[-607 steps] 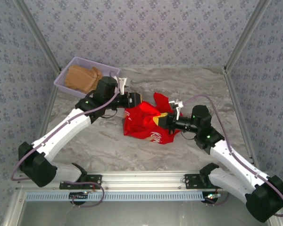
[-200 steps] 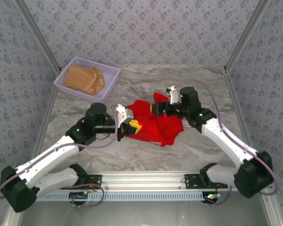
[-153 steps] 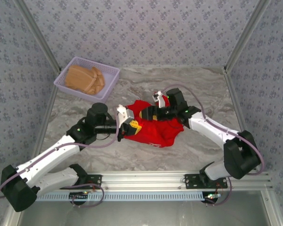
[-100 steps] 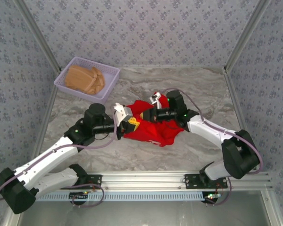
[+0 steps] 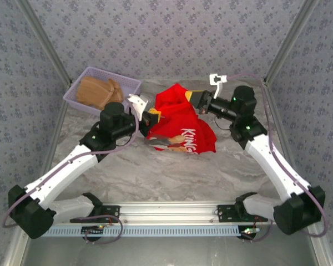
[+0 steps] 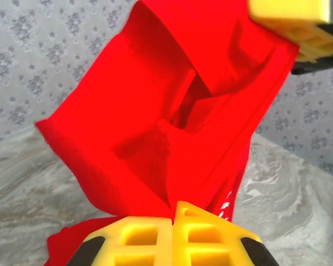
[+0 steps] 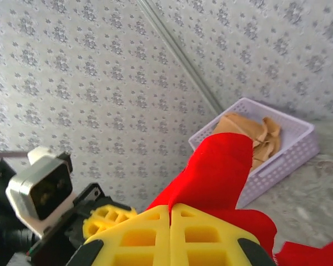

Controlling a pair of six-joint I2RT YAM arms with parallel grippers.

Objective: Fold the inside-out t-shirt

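The inside-out t-shirt (image 5: 180, 119) is bright red cloth, lifted off the marble table and stretched between both grippers, with white lettering low on its front. My left gripper (image 5: 154, 116) is shut on its left edge, and in the left wrist view the red cloth (image 6: 172, 111) rises from my pinched left gripper (image 6: 173, 213). My right gripper (image 5: 193, 98) is shut on the upper right part. In the right wrist view a fold of the t-shirt (image 7: 216, 172) stands up from my closed right gripper (image 7: 170, 213).
A lavender basket (image 5: 83, 77) at the back left holds a tan folded garment (image 5: 95, 91); both also appear in the right wrist view, basket (image 7: 277, 160). Patterned walls enclose the marble table (image 5: 155, 172). A metal rail (image 5: 166, 213) runs along the near edge.
Both grippers have risen and moved toward the back, lifting the t-shirt off the table. The right gripper closed on the cloth and swung right. White lettering now faces the camera.
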